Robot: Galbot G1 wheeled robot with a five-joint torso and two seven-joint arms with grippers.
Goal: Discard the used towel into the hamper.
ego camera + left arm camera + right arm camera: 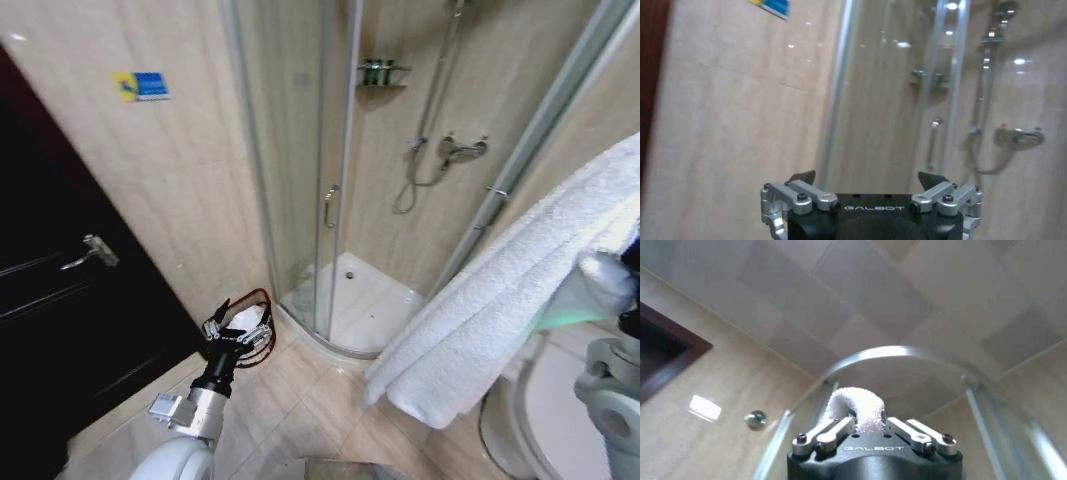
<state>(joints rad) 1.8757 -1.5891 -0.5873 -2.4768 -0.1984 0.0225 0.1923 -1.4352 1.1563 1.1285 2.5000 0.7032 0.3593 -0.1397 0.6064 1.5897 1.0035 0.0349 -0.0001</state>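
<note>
The towel (500,300) was pinched high by the right gripper (870,432); it should be carried over the hamper (252,330), on the floor by the shower corner, past the spread left gripper (867,182)

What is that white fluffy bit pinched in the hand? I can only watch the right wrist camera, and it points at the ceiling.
Observer: It is a fold of a big white towel. The head view shows the rest of it hanging down below the right hand.
Operator: Where is the basket it goes in?
Observer: The basket stands on the floor beside the shower door, off to the robot's left and apart from the towel.
Operator: What is the other hand doing?
Observer: The left hand is open and empty, held low; in the head view it overlaps the basket.
</note>
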